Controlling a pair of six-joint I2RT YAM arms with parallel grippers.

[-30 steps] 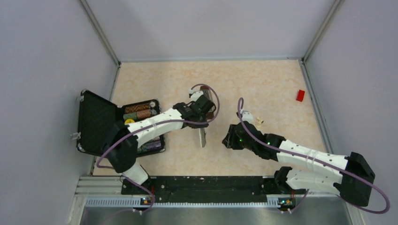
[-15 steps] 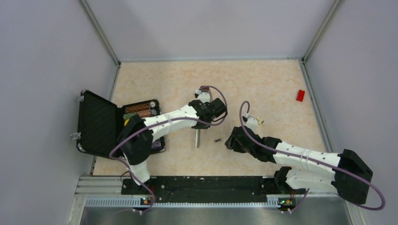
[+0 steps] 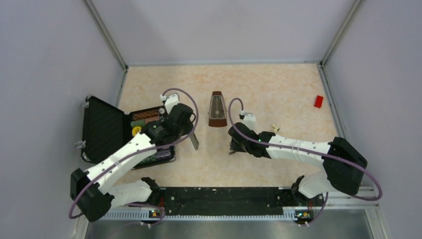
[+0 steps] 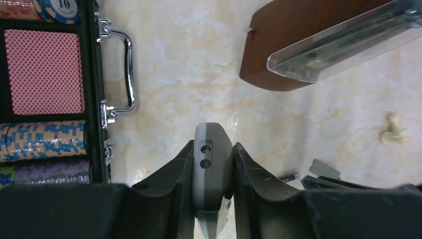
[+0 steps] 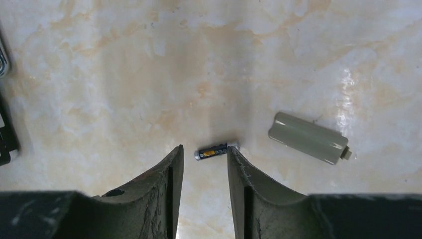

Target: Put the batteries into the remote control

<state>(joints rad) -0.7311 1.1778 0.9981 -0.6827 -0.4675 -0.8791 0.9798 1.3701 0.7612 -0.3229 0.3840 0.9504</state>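
One tiny dark battery w/ orange mark, flat on shiny cream stone-look table, long way side to side, a bit tilted, right at tips of right gripper. Jaws apart, nothing pinched. Smooth grey plastic cover, round-edged, just beside it. Slim grey-backed remote squeezed tight in left gripper, back toward wrist cam, rounded end pointing away, long way along the fingers. Lower end cut off, screen side hidden. Brown wood metronome w/ clear front near, partly cut off.
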